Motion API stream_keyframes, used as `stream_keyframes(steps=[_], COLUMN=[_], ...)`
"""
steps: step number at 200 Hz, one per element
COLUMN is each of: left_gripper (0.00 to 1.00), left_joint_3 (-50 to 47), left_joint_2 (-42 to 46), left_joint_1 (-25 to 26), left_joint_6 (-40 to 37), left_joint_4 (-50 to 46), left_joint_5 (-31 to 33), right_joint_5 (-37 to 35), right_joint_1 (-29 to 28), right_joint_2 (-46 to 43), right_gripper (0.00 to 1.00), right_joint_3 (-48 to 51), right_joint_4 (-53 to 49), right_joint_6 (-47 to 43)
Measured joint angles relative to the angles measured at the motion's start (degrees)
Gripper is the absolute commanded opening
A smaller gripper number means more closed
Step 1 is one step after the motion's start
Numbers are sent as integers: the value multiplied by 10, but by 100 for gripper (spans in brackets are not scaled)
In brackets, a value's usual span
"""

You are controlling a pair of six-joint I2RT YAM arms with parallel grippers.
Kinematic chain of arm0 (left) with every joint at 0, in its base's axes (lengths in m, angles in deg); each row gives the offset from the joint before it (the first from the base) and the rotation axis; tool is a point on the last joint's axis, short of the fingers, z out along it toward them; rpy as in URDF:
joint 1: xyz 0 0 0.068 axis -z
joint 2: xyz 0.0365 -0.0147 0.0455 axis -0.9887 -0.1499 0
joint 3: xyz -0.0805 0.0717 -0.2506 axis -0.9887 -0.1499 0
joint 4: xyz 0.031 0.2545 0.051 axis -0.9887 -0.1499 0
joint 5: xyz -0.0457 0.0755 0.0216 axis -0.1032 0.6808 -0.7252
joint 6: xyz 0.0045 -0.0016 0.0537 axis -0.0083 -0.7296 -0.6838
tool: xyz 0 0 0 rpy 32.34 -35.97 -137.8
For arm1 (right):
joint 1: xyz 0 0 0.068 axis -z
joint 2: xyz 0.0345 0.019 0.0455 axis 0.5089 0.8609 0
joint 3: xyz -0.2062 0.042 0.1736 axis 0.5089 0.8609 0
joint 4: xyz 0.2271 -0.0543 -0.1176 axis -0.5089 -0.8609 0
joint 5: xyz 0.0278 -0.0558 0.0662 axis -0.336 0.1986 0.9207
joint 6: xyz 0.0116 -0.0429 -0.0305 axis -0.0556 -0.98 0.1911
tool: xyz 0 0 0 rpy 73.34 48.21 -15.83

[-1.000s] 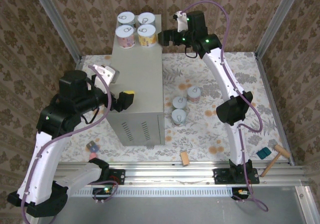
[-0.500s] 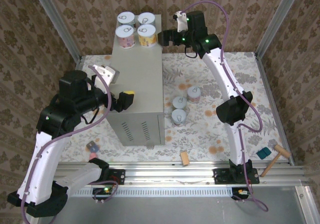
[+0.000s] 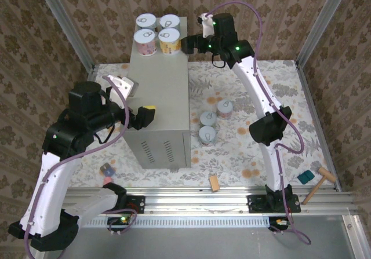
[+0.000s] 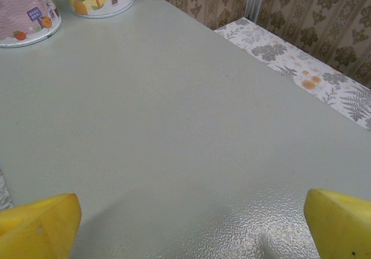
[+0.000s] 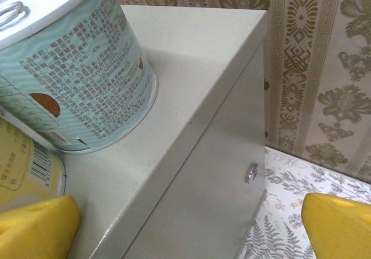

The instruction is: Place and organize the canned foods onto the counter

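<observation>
Cans (image 3: 170,37), cylindrical, on flat metal counter (image 3: 159,91).

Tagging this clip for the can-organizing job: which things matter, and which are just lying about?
Belong to the job:
counter
four cans on top of it
three cans down beside it

Lying about:
wooden block
mallet
small teal object

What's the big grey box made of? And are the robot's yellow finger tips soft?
The counter looks like painted sheet metal: matte pale grey, crisp folded edges, a screw in its side, vent slots low down. The yellow fingertips look like smooth rubber or plastic; whether they are soft cannot be told by looking.
</observation>
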Motion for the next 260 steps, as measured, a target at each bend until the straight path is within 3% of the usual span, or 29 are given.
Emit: stream_keyframes(steps=[260], left_gripper=[100], left_joint_3=[17], left_joint_2=[-1], left_joint_1=[0], left_joint_6=[0], left_joint_4=[-4], left_joint_5=[6], right_joint_5=[-31], right_joint_1=[2], right_joint_2=[48], right_gripper=[100], right_joint_3=[-60], right_joint_4=[8], right_joint_6=[72])
